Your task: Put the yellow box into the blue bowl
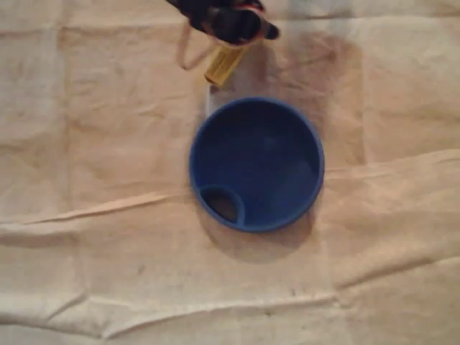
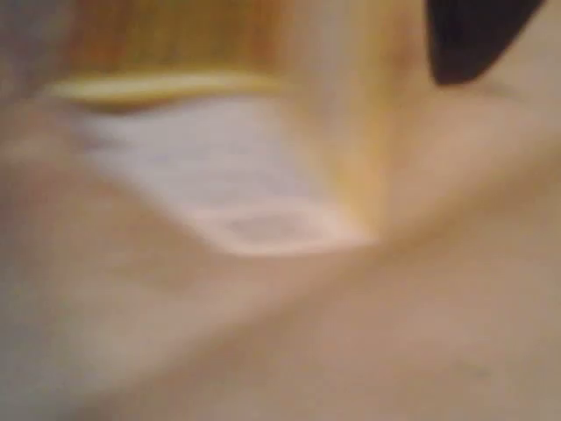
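In the overhead view the blue bowl [image 1: 256, 164] sits mid-frame on the cloth, empty, with a small round loop inside its lower-left rim. Just above its top-left rim is the yellow box [image 1: 223, 65], tilted, its upper end under my dark gripper [image 1: 228, 42] at the top edge. The gripper does not look shut on the box, though the picture is blurred by motion. In the wrist view the yellow box [image 2: 219, 105] is very close and out of focus, showing a pale face below a yellow edge. One dark finger [image 2: 469, 35] shows at the top right.
A creased beige cloth [image 1: 108, 215] covers the whole table, with raised folds across the lower half. A soft shadow lies on the cloth to the right of the gripper.
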Robot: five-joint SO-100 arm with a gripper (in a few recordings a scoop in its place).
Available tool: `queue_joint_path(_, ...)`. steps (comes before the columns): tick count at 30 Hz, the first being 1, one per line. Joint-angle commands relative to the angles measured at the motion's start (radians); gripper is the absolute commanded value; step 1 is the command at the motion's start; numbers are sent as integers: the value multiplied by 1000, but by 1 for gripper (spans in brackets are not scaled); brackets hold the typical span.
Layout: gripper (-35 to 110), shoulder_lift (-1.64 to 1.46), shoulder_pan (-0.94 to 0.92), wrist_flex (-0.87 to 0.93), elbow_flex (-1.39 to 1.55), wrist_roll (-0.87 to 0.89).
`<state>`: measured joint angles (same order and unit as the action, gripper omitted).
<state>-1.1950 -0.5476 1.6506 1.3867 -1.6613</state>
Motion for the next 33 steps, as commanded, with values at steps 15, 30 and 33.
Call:
queue_joint_path(15, 29, -17, -3, -9, -26, 15)
queue_joint_path(30, 14, -15, -3, -9, -26, 15)
queue_joint_path(33, 13, -15, -5, -9, -26, 15)
